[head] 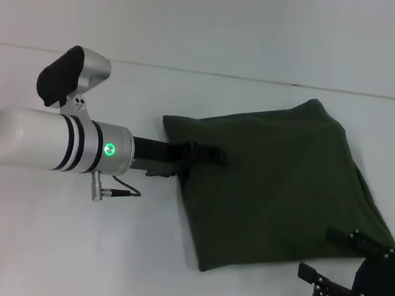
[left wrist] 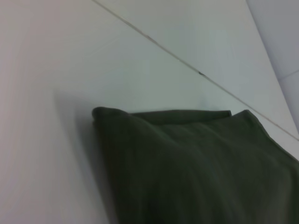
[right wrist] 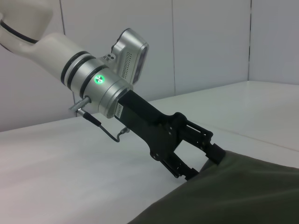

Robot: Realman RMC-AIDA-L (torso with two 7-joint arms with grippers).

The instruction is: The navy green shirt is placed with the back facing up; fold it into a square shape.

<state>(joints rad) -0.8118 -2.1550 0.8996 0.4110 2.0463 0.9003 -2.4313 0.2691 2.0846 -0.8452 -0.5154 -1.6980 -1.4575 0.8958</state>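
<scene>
Left arm: you see one white, silver-banded arm with a lit green ring reaching in from the left of the shirt, ending in the left gripper, a black two-fingered claw.
Left gripper state: its fingers stand spread, one above and one below, right at the shirt's left edge; the right wrist view shows the tips meeting the cloth where it humps up. You cannot tell whether any fabric is actually caught between them.
Why it sits there: you can read this as the arm starting to close its fingers on that edge, while the fold already lies flat beside it.
Shirt: there is one navy green shirt, a dark olive, soft cotton bundle already doubled into a rough four-sided pad, lying on the white table. It rests skewed like a diamond, one corner pointing away from you, one toward you. No lettering shows, so the plain side is outward.
Fold quality: the left wrist view shows stacked layers along the far edge, edges not quite flush. You would judge the square nearly made, with squaring-up left.
Right gripper: one black right gripper hovers at the shirt's lower right corner, fingers parted and holding nothing, just off the cloth edge.
Count: two grippers, one shirt, one table.
</scene>
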